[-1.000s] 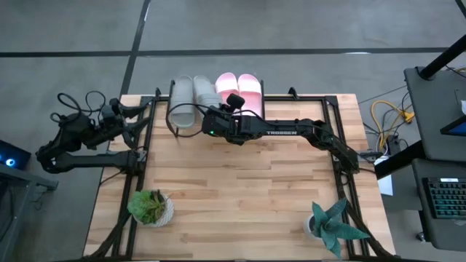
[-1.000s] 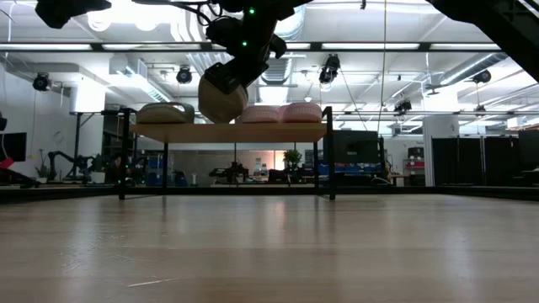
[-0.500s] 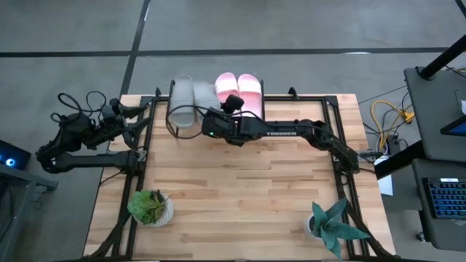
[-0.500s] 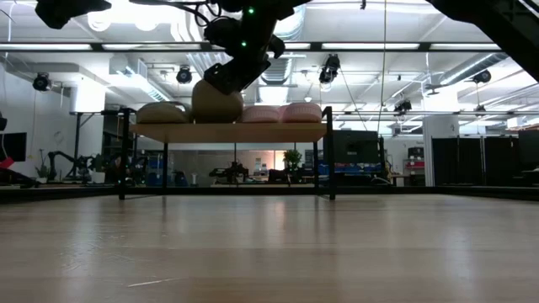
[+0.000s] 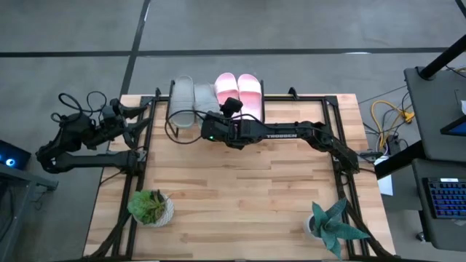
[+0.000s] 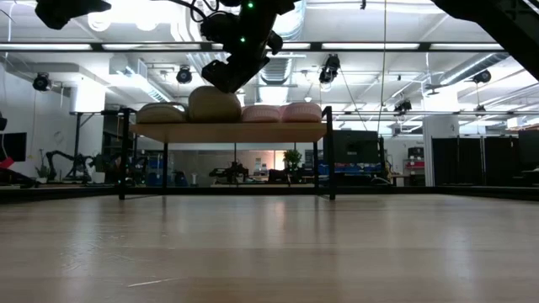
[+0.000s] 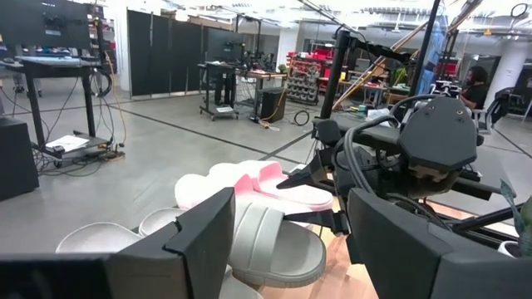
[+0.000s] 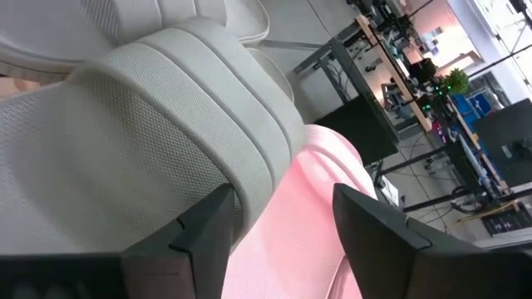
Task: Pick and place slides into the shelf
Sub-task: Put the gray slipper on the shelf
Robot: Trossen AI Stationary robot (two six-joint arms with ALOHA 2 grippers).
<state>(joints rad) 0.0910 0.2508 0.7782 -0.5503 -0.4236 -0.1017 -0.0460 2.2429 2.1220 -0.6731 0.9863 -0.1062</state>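
Note:
The shelf [image 6: 253,132] stands at the table's far edge with its plank top carrying several slides side by side. Two are grey [image 5: 182,102] [image 5: 205,97] and two are pink [image 5: 227,86] [image 5: 250,91], all lying sole down. My right gripper [image 8: 278,216] is open and hovers at the near end of the inner grey slide [image 6: 215,103]. Its ribbed strap [image 8: 191,124] and a pink slide [image 8: 307,208] show ahead between the fingers. My left gripper [image 7: 291,241] waits open at the table's left edge [image 5: 142,116], holding nothing. My right gripper comes at the inner grey slide slanting down from the table's near right, its fingers open beside the strap's edge [image 8: 241,195]. Whether a finger touches the strap I cannot tell. The slide lies level on the shelf top.
Two potted plants stand near the table's front edge, one at the left [image 5: 151,207] and one at the right [image 5: 331,224]. Black frame bars [image 5: 138,167] run along the table's left and right sides. The bare wooden table top [image 5: 240,189] spreads between them.
The grey slide hung tilted below my right gripper over the shelf. It has since been set down and levelled on the shelf top beside the other grey slide. My right gripper has barely moved.

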